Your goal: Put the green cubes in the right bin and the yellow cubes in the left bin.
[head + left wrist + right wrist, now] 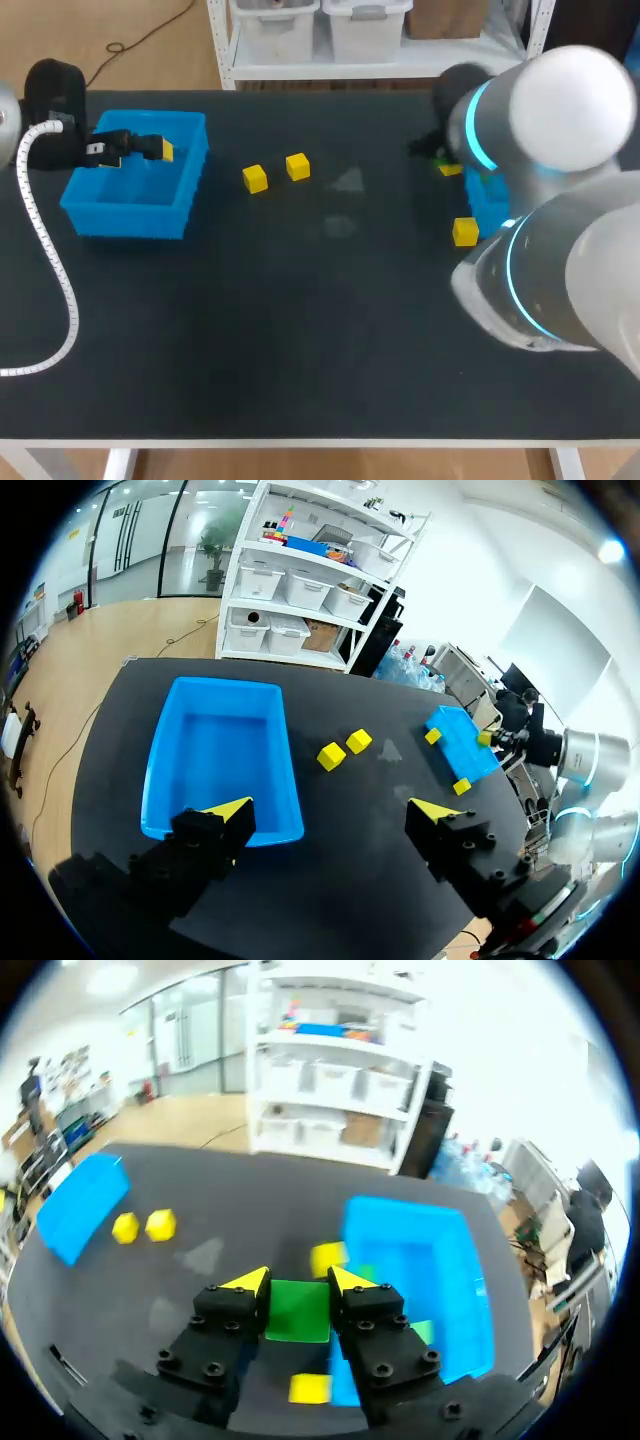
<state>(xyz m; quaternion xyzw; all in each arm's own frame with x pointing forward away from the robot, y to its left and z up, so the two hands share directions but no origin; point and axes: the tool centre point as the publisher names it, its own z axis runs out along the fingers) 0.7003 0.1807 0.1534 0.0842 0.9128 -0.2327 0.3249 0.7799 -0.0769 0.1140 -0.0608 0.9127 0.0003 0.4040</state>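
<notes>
Head view: my left gripper [150,148] hangs over the left bin [100,215]. Left wrist: its fingers [225,818] stand wide apart, that bin ahead of them. Right wrist: my right gripper [297,1282] pinches a green cube [298,1312], just beside the right bin [440,1260].

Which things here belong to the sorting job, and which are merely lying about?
Job: green cube in right gripper; four yellow cubes; left bin; right bin.
Not the job: white hose beside the left bin.
</notes>
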